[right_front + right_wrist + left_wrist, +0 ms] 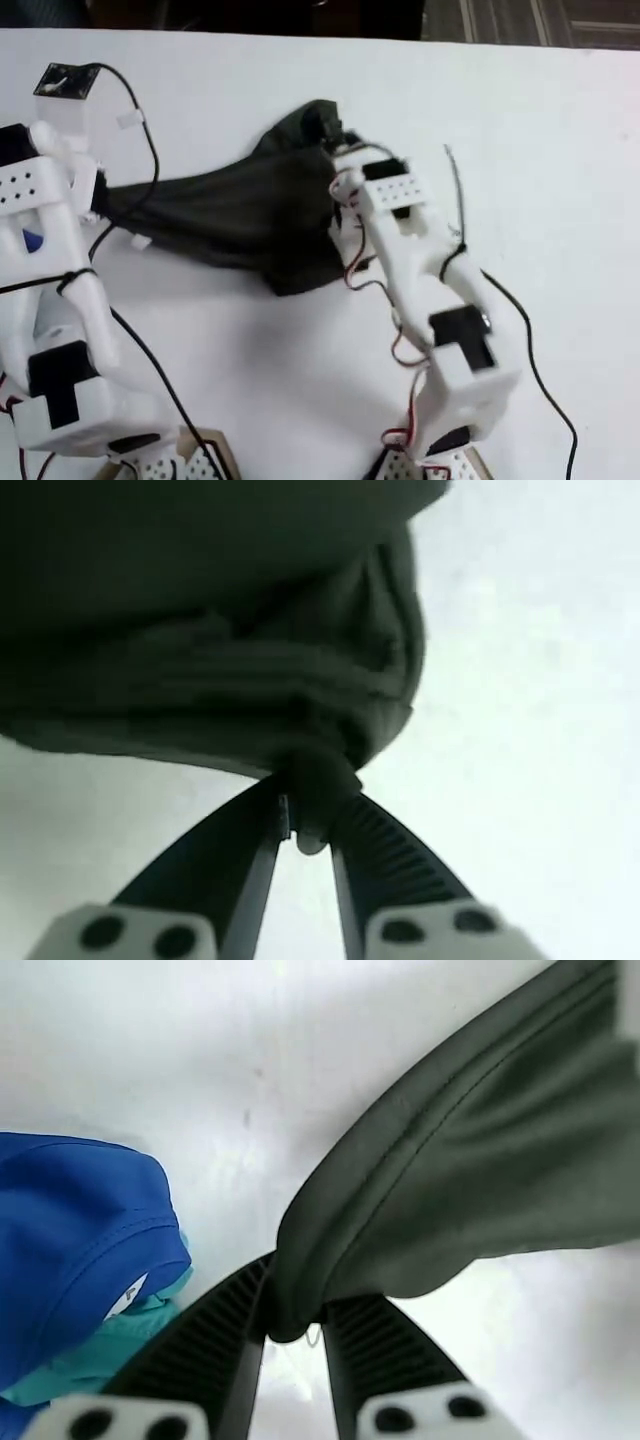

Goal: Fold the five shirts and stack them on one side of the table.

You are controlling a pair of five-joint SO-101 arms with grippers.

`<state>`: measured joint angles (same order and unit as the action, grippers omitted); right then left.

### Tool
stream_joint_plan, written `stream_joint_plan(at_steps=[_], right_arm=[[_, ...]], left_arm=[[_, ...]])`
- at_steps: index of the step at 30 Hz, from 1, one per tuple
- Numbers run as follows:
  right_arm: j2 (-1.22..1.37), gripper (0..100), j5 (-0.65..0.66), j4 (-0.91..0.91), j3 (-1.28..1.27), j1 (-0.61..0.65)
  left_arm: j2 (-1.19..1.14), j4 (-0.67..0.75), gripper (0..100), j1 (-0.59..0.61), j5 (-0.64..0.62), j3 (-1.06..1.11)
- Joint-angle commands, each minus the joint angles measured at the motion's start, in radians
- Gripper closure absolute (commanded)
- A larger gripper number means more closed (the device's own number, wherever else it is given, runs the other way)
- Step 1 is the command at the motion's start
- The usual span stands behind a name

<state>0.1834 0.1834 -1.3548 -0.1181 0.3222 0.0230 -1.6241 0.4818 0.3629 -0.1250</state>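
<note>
A dark grey-green shirt [240, 215] hangs stretched between my two arms over the white table [540, 120]. My left gripper [292, 1325] is shut on one edge of the shirt [480, 1150], at the left side of the table in the high view. My right gripper [310, 830] is shut on a bunched fold of the same shirt [200, 630], near the table's middle. A blue shirt [70, 1230] lies on a teal one [90, 1360] beside the left gripper.
Black cables [140, 130] run across the table's left part and another cable [540, 370] trails at the right. The arm bases [430, 450] stand at the near edge. Bare table surface lies to the right and at the back.
</note>
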Motion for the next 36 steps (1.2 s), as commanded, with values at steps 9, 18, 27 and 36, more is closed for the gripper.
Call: stream_joint_plan(at_steps=[9, 18, 27, 36], right_arm=[[-0.470, 98.1, 0.186, -0.142, 0.057, -0.065], [-0.642, 98.1, 0.183, -0.071, 0.140, -0.294], [-0.802, 98.1, 0.183, 0.070, 0.265, -0.444], [-0.909, 98.1, 0.183, 0.119, 0.261, -0.475]], left_arm=[[0.072, -0.012, 97, -0.060, -0.009, -0.044], [0.262, -0.107, 97, -0.180, -0.245, -0.234], [0.434, -0.097, 97, -0.232, -0.416, -0.374], [0.519, -0.097, 97, -0.236, -0.411, -0.329]])
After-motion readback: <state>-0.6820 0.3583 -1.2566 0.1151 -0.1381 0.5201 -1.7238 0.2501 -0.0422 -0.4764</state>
